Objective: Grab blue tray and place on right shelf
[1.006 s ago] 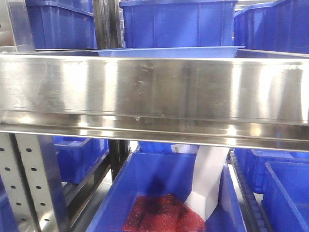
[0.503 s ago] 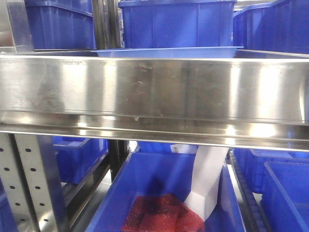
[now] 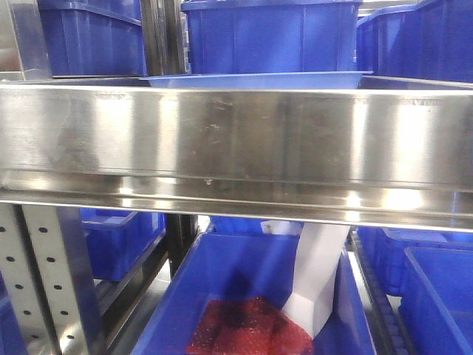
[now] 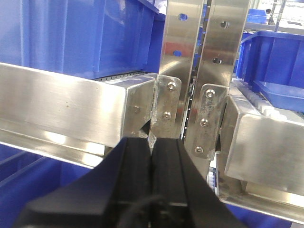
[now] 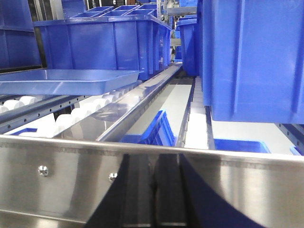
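Resting on right shelf (image 3: 236, 140) rollers behind front rail, blue tray (image 5: 66, 80) unchanged vs 1 s ago. Left gripper (image 4: 151, 156) fingers pressed together, empty. Right gripper (image 5: 154, 190) likewise clenched, nothing held, below rail

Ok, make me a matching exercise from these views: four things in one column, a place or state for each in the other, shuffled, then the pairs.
Things:
1. blue tray
2. left gripper
3. red mesh bundle
4. white folded sheet

Places or states:
A. lying in a deep blue bin below the rail
B. fingers pressed together, holding nothing
C. resting on the white rollers of the right shelf
D. leaning upright in the bin below the rail

Pairs: 1-C, 2-B, 3-A, 4-D
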